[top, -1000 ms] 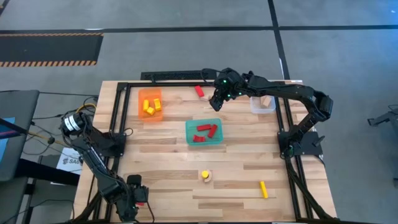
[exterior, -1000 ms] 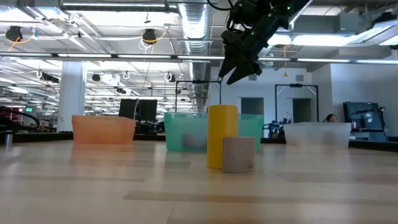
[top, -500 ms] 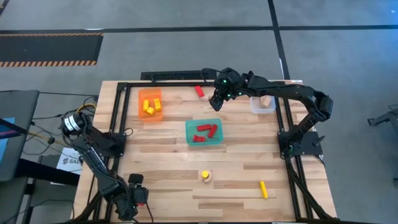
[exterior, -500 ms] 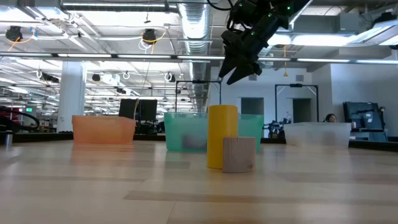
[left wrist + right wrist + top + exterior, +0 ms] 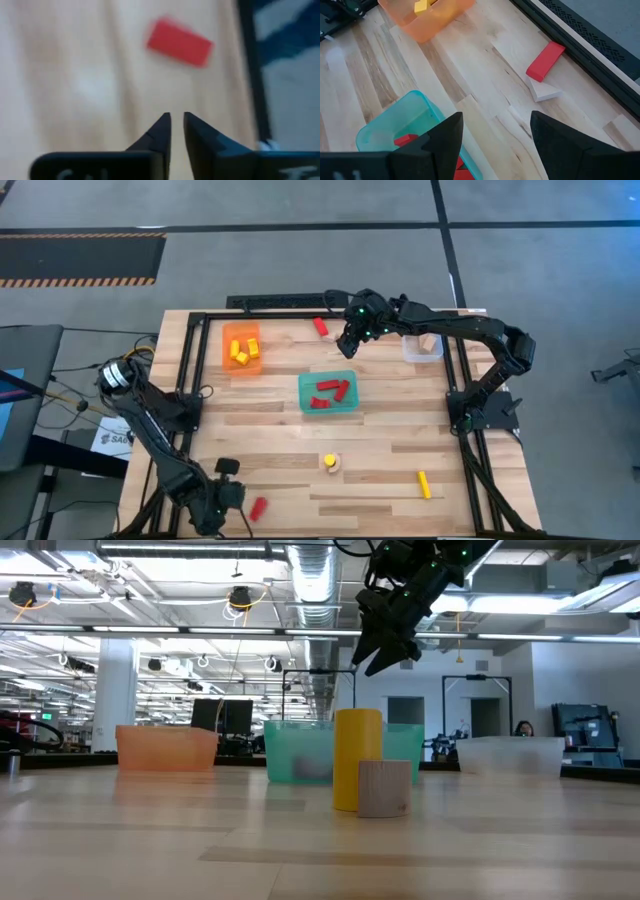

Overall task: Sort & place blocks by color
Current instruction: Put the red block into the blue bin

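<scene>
My left gripper is at the table's near left corner, its fingers shut and empty. A small red block lies flat on the table just ahead of it, also in the left wrist view. My right gripper is open and empty. It hangs high above the table, between a red bar at the far edge and the teal tray of red blocks. The right wrist view shows the red bar leaning on a pale wedge.
An orange tray holds yellow blocks at the far left. A clear tray holds a pale block at the far right. A yellow cylinder and a wood cube stand mid-table near the front. A yellow bar lies near the right front.
My left gripper has shifted a little toward the table's right edge at the near left corner. The red block now shows on the table beside it, where none showed before. My right arm has kept still.
</scene>
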Action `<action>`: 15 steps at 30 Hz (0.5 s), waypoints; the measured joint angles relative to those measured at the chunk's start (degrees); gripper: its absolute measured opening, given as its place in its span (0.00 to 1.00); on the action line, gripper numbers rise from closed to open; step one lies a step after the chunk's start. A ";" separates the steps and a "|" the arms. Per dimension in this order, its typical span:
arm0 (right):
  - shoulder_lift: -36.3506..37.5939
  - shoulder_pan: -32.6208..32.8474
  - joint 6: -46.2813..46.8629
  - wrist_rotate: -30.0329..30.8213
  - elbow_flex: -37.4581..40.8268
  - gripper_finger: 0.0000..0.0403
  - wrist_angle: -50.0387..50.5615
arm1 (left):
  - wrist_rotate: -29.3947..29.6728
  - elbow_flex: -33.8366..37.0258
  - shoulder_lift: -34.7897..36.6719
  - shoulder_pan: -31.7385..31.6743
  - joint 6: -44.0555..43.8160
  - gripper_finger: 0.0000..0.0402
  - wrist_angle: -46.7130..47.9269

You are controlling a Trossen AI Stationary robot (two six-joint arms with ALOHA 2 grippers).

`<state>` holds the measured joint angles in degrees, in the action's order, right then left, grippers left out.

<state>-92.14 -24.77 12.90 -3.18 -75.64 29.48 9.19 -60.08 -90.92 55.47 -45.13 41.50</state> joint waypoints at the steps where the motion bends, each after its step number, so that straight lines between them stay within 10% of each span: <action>1: 0.00 0.00 0.13 0.00 0.00 0.63 0.07 | 1.81 -0.02 0.65 -0.71 -0.17 0.07 1.58; 8: 0.00 2.63 -1.61 -2.65 0.00 0.63 2.33 | 13.97 0.03 5.47 -7.47 -6.88 0.02 12.63; 15: 0.00 9.90 -3.84 -2.96 0.00 0.63 7.49 | 9.45 0.03 6.69 -10.75 -3.42 0.15 1.64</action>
<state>-92.14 -14.88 9.07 -6.14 -75.64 36.97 18.64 -60.05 -84.23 44.71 -48.54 43.14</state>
